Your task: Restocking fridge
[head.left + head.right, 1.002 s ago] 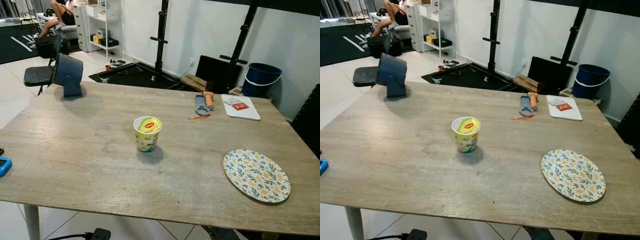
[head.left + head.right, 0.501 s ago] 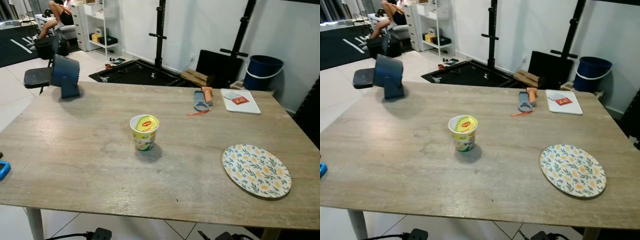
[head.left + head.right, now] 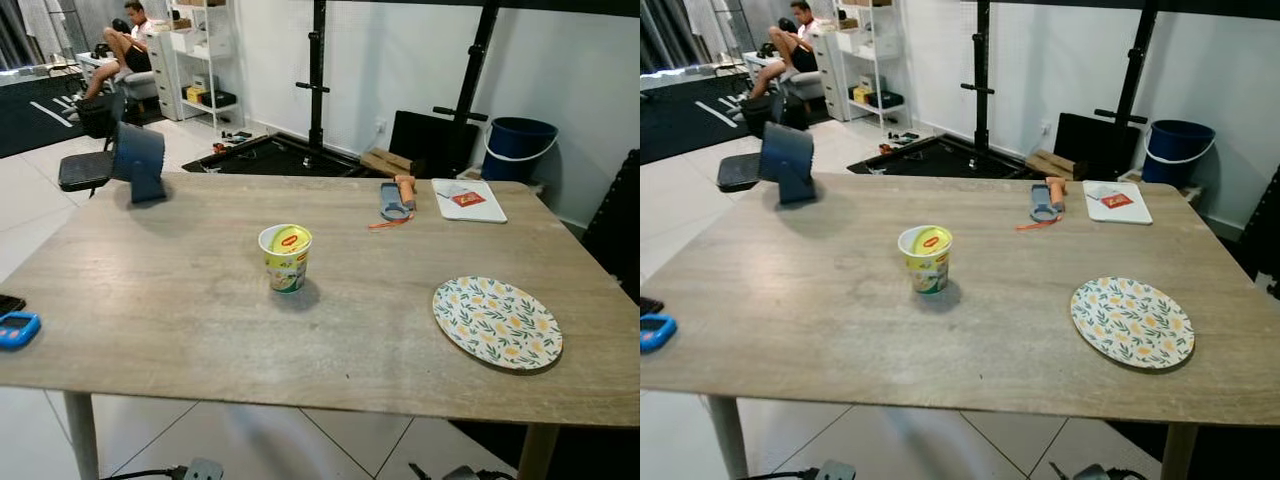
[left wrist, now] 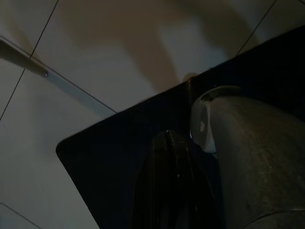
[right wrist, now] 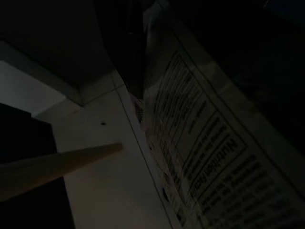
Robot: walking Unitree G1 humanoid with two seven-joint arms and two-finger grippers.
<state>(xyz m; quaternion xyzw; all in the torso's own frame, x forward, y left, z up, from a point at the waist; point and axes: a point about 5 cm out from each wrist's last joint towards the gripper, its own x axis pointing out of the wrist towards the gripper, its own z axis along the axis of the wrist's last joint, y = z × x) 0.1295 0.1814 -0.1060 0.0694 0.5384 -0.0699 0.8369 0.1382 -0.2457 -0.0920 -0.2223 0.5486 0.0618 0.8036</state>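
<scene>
Nearest the robot, the right gripper (image 5: 136, 71) hangs low in shade beside a packet (image 5: 205, 157) printed with a nutrition panel. The packet lies along the dark fingers, so it looks held, but whether the fingers are pressed on it I cannot tell. If it is held, it is likely stock for the fridge, carried low while the robot walks. The left gripper (image 4: 174, 186) hangs over a dark flat panel, with the pale floor tiles beyond it; its two black fingers look to lie together with nothing between them, which suits an idle arm.

Before the robot stands the table (image 3: 150, 300), taken here as the landmark. At its near left edge lies a blue gadget (image 3: 18, 328), with a dark flat thing just behind it. In the table's middle a cup (image 3: 285, 257) stands upright, its yellow foil lid sealed; that it stands alone suggests it is the next item to fetch. To the cup's right, near the table's right edge, a patterned plate (image 3: 496, 322) lies flat and bare.

At the table's far left corner stands a small blue fan (image 3: 139, 160). Toward its far right lie a grey tool (image 3: 391, 202) with an orange handle beside it, and a white board (image 3: 468, 199) carrying a small red card.

Beyond the table are a black rack (image 3: 317, 80), a blue bucket (image 3: 517, 148) by the wall, white shelves (image 3: 195, 50), and a person (image 3: 120, 45) seated far off to the left. No fridge is to be seen, so the task seems early.
</scene>
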